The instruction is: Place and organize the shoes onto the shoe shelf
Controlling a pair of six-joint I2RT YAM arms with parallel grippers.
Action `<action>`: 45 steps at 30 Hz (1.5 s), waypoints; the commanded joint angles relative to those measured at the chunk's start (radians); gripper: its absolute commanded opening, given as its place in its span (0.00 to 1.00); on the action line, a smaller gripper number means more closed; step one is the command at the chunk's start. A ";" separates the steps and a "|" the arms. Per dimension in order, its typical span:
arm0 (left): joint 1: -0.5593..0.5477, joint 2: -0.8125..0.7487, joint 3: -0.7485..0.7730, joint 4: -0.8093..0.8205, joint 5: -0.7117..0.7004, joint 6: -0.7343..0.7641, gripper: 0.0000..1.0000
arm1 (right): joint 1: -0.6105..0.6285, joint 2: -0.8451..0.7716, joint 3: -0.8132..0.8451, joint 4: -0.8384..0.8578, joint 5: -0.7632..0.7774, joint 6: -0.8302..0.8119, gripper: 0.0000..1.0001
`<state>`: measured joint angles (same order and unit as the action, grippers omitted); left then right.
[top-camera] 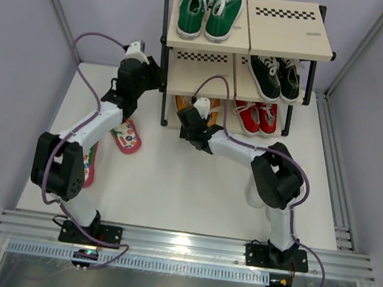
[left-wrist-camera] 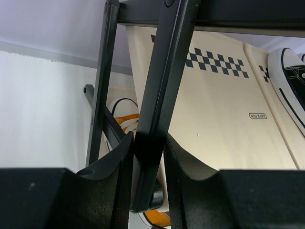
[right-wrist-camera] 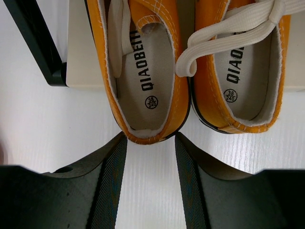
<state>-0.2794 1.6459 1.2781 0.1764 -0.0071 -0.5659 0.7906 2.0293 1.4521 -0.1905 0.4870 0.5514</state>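
Right wrist: right gripper (right-wrist-camera: pixel 150 143) half open at orange sneaker (right-wrist-camera: pixel 177 95) heel; canvas soft, light, we'd pinch heel collar. Left gripper (left-wrist-camera: pixel 147 143) clamps shoe shelf (left-wrist-camera: pixel 164 71).

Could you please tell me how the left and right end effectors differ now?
The left end effector clamps a black post of the shoe shelf; the right end effector is half open, holding nothing. The left is up at the shelf's side frame; the right sits low, behind the heels of the orange sneakers. Both are at the shelf's left half.
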 commanded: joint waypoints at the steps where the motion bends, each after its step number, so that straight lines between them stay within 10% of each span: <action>1: -0.018 -0.021 -0.033 -0.078 0.041 -0.015 0.23 | -0.013 0.003 0.045 0.060 0.027 -0.008 0.49; 8: -0.020 -0.023 -0.036 -0.083 0.045 -0.017 0.25 | -0.011 -0.020 0.037 0.053 -0.022 -0.030 0.53; 18: -0.018 -0.164 -0.048 -0.147 0.029 0.032 0.73 | -0.010 -0.236 -0.140 0.088 -0.160 -0.033 0.75; 24: -0.020 -0.325 -0.132 -0.227 0.016 -0.003 0.76 | -0.008 -0.402 -0.249 0.066 -0.156 -0.027 0.76; 28: -0.020 -0.446 -0.293 -0.226 -0.043 -0.124 0.69 | -0.010 -0.494 -0.294 0.004 -0.093 0.002 0.76; 35: -0.018 -0.535 -0.612 -0.010 -0.125 -0.466 0.28 | -0.056 -0.607 -0.398 -0.053 -0.106 0.051 0.76; 45: -0.046 -0.197 -0.654 0.382 -0.172 -0.728 0.00 | -0.134 -0.754 -0.555 -0.046 -0.116 0.047 0.76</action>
<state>-0.3035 1.3754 0.5983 0.3313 -0.1310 -1.1694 0.6716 1.3235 0.9176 -0.2584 0.3637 0.5823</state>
